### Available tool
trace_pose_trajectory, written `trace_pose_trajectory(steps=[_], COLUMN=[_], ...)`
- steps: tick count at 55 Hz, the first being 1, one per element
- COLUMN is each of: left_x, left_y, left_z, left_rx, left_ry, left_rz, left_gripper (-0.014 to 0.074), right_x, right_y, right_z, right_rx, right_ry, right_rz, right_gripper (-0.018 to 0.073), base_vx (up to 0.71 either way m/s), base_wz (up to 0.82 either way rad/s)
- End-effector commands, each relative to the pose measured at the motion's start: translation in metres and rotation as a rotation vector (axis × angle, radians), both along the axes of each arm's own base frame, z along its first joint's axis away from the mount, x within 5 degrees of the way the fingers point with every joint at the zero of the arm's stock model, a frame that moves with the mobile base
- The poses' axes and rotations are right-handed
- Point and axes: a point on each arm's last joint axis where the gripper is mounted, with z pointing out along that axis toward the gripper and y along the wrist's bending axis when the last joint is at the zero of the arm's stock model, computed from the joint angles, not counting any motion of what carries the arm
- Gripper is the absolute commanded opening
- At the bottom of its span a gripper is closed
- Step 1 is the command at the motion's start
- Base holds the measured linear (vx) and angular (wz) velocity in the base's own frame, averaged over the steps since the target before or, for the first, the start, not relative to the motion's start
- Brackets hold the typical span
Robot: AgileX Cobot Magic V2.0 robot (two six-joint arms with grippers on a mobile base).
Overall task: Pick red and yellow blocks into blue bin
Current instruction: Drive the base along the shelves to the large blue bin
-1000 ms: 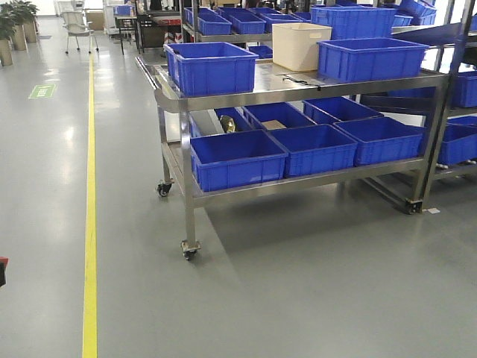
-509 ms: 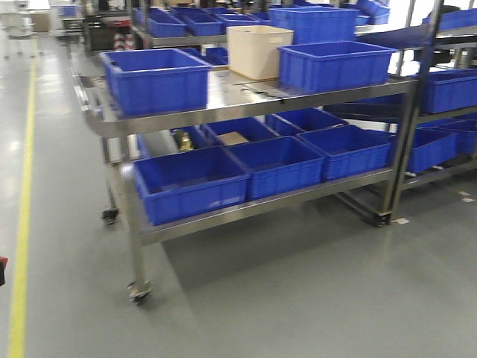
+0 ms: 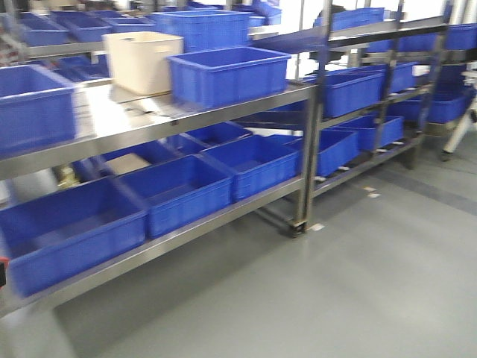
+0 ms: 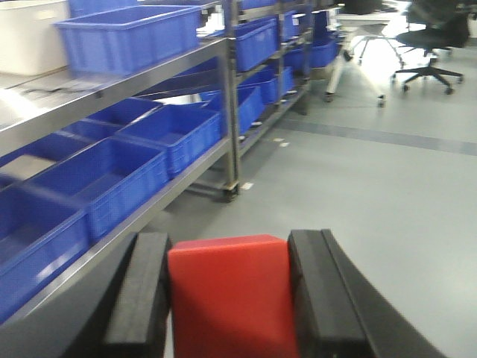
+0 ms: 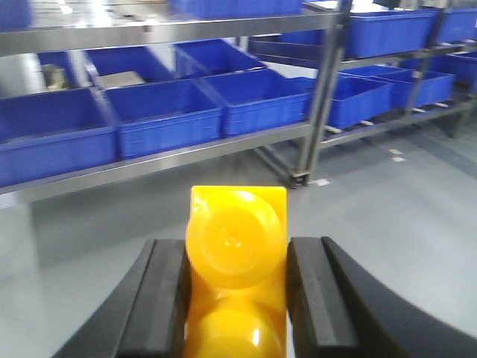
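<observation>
Two grippers, both loaded.

Left gripper (image 4: 229, 246): black fingers (image 4: 140, 294) pressed on either side of the small plain red plastic cube (image 4: 227, 302), flat faces in contact. The cube's top edge sits level with the fingertips.

Right gripper (image 5: 235, 257): black fingers (image 5: 311, 298) clamped on the small yellow plastic toy brick (image 5: 237, 212). The two round studs face the wrist camera, one above the other, and the brick stands out past the fingertips.

Both blocks are held over bare grey floor (image 3: 358, 283), well apart from the shelving.

Wide rectangular blue plastic bin (image 3: 227, 78): on the top deck of the stainless steel shelf cart (image 3: 141, 123), at its right end, just beside the cream rectangular plastic tub (image 3: 141, 60). Its interior is not visible from this angle.

Lower deck: a row of open blue plastic tubs (image 3: 179, 190) side by side. More steel racking with blue tubs runs on to the right.

The front view is motion-blurred, so fine detail is unreadable.

Black office chair (image 4: 432, 41) at far right in the left wrist view.
</observation>
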Motion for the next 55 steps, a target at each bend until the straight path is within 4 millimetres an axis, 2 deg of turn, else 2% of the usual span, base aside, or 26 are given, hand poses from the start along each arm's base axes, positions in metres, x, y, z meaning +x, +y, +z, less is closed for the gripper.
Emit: trace_pose_trajectory(steps=[1,55], left_x=[-0.0018,-0.0018], left_y=[0.0019,0.0019], left_z=[0.0177,0.0179], left_rx=[-0.055,-0.056], left_ry=[-0.103,-0.105], left_rz=[0.019,0.019], left_gripper=[0.0002,0.0002], right_x=[0.0002,0.0002], right_y=[-0.0012,-0.0011], right_z=[0.0170,0.0168], right_rx=[0.003,0.002], right_ry=[-0.107,-0.105], right_rz=[-0.013,-0.013], right_gripper=[-0.0010,-0.0010], base_vx=[0.54,0.54], base_wz=[-0.44,-0.43])
